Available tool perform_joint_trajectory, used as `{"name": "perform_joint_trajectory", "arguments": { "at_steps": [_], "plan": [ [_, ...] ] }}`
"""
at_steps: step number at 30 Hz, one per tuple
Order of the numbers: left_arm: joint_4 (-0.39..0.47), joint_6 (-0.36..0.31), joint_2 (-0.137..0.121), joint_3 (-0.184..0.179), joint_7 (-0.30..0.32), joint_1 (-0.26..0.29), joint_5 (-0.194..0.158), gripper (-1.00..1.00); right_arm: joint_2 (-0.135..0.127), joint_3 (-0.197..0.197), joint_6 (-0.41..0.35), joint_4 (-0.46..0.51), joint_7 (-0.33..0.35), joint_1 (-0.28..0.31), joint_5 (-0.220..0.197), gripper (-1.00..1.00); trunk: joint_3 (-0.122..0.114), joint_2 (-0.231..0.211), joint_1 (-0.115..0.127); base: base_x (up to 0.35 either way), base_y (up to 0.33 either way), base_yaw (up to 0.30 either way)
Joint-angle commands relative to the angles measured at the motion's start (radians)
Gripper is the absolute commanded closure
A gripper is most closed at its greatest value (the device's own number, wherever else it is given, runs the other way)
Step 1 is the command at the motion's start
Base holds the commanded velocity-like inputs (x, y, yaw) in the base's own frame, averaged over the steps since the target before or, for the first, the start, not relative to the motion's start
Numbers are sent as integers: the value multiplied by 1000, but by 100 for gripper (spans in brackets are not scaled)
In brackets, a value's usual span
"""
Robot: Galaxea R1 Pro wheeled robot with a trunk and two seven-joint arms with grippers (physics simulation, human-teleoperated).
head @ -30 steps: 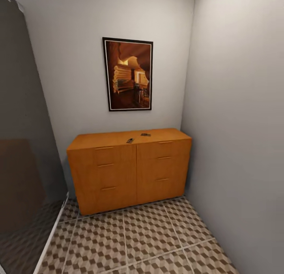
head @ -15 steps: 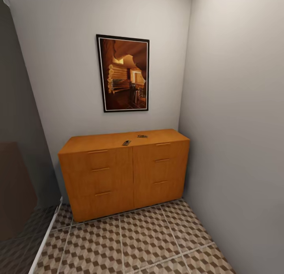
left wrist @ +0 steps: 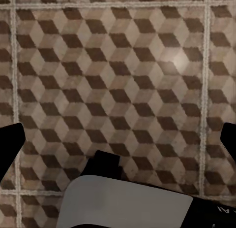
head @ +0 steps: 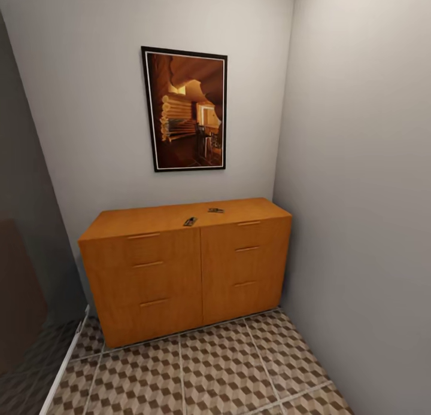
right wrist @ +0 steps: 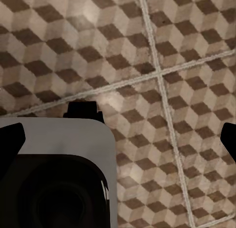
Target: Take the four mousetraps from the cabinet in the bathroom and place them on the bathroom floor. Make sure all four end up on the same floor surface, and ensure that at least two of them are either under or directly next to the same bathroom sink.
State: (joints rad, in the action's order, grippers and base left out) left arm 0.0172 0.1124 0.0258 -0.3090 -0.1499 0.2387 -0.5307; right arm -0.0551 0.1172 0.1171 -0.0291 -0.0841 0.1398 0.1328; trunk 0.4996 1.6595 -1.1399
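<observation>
The orange-brown cabinet [head: 185,271] stands against the far wall, all its drawers closed. Two small dark mousetraps lie on its top, one near the front edge at the middle [head: 190,221] and one a little further back to the right [head: 215,210]. The cube-pattern bathroom floor [head: 197,373] stretches in front of it. In the left wrist view my left gripper [left wrist: 118,139] hangs open over the tiles, black fingertips [left wrist: 10,144] wide apart with nothing between them. My right gripper [right wrist: 119,139] is likewise open above the floor [right wrist: 162,65]. The sink is out of view.
A framed brown picture [head: 185,110] hangs above the cabinet. A plain grey wall [head: 359,194] closes the right side next to the cabinet. A dark panel [head: 24,271] with a white strip at its base runs along the left.
The whole head view has shifted: the camera has come a little closer to the cabinet, which looks larger now. The two mousetraps lie where they were on its top.
</observation>
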Motion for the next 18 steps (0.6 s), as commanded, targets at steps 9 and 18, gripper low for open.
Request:
{"name": "perform_joint_trajectory", "arguments": {
  "at_steps": [9, 18],
  "plan": [
    [0, 4, 0, -9, -5, 0, -8, -100, 0, 8, 6, -3, -3, 1, 12, -100, 1, 0, 0, 61, 0, 0],
    [0, 4, 0, -9, -5, 1, -8, -100, -1, 7, 8, -3, -3, 1, 13, -100, 1, 0, 0, 9, 0, 115]
  ]
}}
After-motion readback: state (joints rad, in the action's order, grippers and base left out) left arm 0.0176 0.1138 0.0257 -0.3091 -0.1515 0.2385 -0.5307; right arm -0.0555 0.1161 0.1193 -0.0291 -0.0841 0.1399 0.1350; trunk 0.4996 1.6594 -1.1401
